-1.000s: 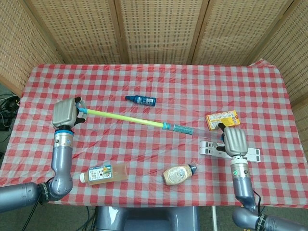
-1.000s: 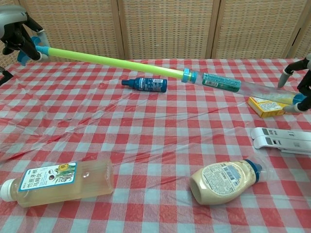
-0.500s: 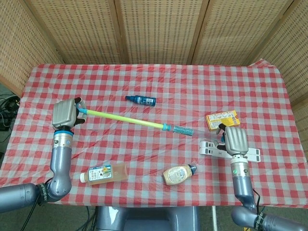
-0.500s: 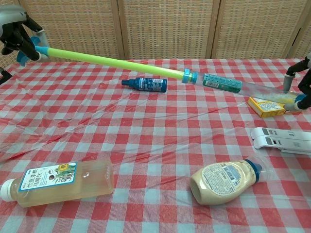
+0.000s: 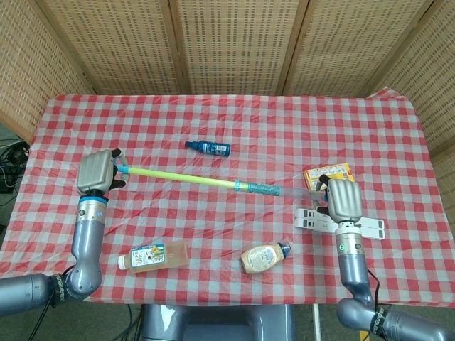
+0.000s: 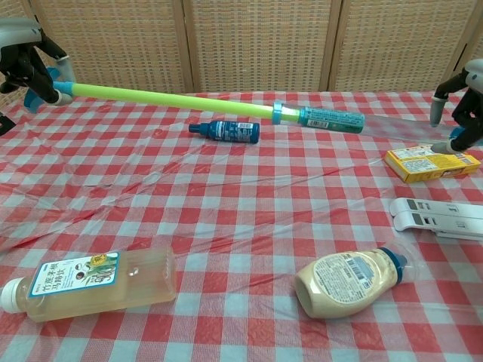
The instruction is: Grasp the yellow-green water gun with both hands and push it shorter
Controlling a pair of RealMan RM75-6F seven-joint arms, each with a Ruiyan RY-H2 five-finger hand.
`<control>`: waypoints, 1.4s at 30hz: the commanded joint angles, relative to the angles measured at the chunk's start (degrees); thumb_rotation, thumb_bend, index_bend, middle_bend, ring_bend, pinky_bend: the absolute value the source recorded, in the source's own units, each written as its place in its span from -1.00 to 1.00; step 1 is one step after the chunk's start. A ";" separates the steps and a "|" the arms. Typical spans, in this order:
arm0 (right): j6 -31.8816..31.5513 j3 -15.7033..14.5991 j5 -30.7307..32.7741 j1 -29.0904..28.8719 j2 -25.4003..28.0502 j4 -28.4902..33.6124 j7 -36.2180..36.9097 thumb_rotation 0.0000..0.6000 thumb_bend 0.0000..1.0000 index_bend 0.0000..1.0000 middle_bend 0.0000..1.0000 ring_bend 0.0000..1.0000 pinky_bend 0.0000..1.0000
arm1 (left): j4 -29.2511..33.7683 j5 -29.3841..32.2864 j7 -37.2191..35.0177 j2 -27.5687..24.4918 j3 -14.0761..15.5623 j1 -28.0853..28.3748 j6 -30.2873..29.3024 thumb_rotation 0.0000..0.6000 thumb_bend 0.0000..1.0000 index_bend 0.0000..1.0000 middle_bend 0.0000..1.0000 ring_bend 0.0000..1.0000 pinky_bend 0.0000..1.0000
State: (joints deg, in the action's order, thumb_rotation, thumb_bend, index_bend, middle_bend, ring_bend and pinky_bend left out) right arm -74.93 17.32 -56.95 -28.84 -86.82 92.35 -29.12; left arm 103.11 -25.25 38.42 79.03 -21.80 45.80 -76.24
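The yellow-green water gun (image 5: 195, 177) is held above the worktop (image 5: 256, 128), stretched almost level between the two hands. Its thin yellow-green rod runs from the left side to a blue collar, past which the clear barrel with a teal label continues to the right. The blue handle end is clamped in the fingers of the left hand (image 5: 98, 172), seen at the upper left corner of the chest view (image 6: 26, 56). The far barrel end is gripped by the right hand (image 5: 343, 199); in the chest view that hand (image 6: 462, 105) is cut off by the frame edge and only dark fingers are seen. The clear barrel is hard to make out against the cloth, so its exact end in the right hand cannot be told.

A small dark blue bottle (image 6: 224, 130) lies on its side near the rod, below its middle in the chest view. A yellow box (image 6: 431, 164) lies just beside the right hand, and a white flat device (image 6: 438, 218) lies near it. A beige squeeze bottle (image 6: 351, 280) and a clear bottle of pale liquid (image 6: 90, 284) lie on their sides near the front edge.

The worktop is covered by a red and white checked cloth under wrinkled clear plastic. Woven cane screens (image 5: 234, 42) with wooden frames stand behind.
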 commanded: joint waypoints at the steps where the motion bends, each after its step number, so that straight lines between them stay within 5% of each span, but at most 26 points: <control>1: -0.30 0.20 0.54 -0.91 -0.39 1.12 -2.15 1.00 -0.14 0.26 1.00 1.00 0.30 | 0.44 0.19 -0.06 -0.27 0.30 -0.07 0.52 1.00 0.37 0.70 0.91 0.79 0.57; 24: -1.49 -0.50 1.33 -4.39 -3.98 4.30 -8.29 1.00 -0.14 0.29 1.00 1.00 0.30 | 3.63 -0.03 2.56 3.98 2.84 2.52 -0.50 1.00 0.38 0.70 0.91 0.79 0.58; 42: -1.09 0.41 2.91 -8.60 -8.15 2.98 -13.27 1.00 -0.14 0.29 1.00 1.00 0.30 | 0.73 1.01 0.84 5.29 1.82 3.77 2.77 1.00 0.38 0.70 0.91 0.79 0.57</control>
State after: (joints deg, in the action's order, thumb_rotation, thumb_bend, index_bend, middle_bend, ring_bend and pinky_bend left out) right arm -76.07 17.47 -54.36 -37.04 -94.56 95.56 -41.97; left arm 104.28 -24.44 39.49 84.43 -19.81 49.44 -73.94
